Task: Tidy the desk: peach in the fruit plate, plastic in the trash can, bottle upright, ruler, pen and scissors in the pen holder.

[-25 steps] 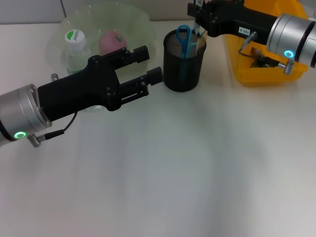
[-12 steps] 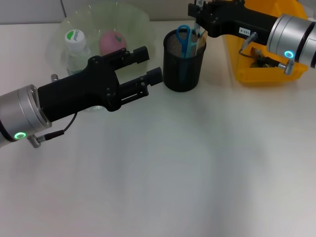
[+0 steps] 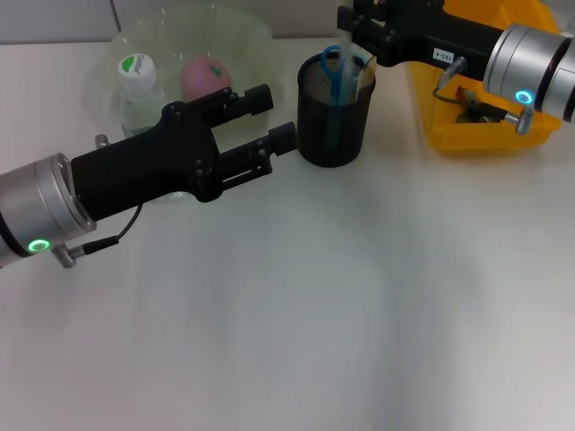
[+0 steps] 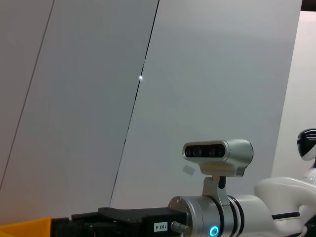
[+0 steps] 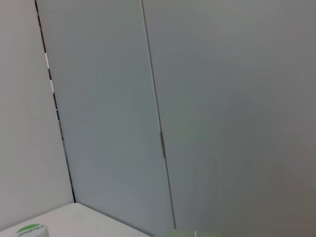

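Observation:
The black mesh pen holder (image 3: pixel 334 117) stands at the back centre, with the blue-handled scissors (image 3: pixel 333 59) upright inside it. My right gripper (image 3: pixel 353 25) hovers right above its rim, shut on a thin clear ruler (image 3: pixel 348 74) that hangs down into the holder. No pen can be made out. The pink peach (image 3: pixel 205 76) lies in the clear green fruit plate (image 3: pixel 243 36). The bottle (image 3: pixel 138 85) stands upright, white cap up, at the plate's left side. My left gripper (image 3: pixel 269 117) is open and empty, just left of the holder and in front of the plate.
The yellow trash can (image 3: pixel 490 135) sits at the back right under my right arm, with dark scraps (image 3: pixel 473 109) inside. The left wrist view shows a wall and my right arm (image 4: pixel 207 228). The right wrist view shows a wall and the bottle cap (image 5: pixel 30 230).
My right gripper has held still over the pen holder. The left arm has not moved.

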`<state>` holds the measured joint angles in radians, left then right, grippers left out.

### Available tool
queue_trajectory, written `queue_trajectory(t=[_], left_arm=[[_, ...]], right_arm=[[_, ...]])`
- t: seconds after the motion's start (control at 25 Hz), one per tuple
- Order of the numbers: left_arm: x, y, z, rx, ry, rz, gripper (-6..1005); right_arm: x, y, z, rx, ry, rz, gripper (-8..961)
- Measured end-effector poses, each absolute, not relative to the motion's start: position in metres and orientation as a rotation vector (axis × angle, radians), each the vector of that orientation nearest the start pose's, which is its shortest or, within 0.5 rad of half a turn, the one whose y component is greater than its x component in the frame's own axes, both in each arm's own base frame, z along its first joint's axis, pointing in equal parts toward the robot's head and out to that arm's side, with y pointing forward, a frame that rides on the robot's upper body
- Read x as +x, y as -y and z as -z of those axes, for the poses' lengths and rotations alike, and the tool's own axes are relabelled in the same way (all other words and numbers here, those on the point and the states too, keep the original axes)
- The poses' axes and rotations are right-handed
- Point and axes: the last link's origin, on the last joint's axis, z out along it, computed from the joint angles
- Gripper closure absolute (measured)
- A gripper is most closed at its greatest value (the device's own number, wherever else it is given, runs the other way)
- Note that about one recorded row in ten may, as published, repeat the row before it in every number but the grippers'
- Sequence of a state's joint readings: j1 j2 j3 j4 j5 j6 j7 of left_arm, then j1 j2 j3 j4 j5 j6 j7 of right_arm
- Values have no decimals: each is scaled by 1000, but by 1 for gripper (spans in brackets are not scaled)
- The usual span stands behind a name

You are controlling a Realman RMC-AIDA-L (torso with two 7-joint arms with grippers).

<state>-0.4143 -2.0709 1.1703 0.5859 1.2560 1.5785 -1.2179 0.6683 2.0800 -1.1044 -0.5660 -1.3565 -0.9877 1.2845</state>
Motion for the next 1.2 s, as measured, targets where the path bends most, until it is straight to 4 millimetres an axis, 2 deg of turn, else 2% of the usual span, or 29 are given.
queue_trajectory(t=[0.32,0.68,0.92,1.0,1.04,1.12,1.2], left_arm=[[-218,-308,12,-2576,462,1272,310],[-218,-309,11,-2571,460,1271,304],[-219,-309,11,-2575,459,1266,301],[-219,-309,10,-2575,459,1265,300],[-219,-309,10,-2575,459,1265,299],[-220,-307,10,-2574,448,1264,298],[-221,-306,10,-2579,441,1259,297]], right_arm=[[193,-421,18,-2346,-550,-827,679],[198,-411,7,-2331,-537,-885,680],[201,-386,-12,-2324,-504,-1068,664],[207,-368,-18,-2345,-473,-1118,658],[207,-368,-18,-2345,-473,-1118,655],[213,-354,-18,-2367,-458,-1144,650],[220,-339,-18,-2392,-428,-1166,583]])
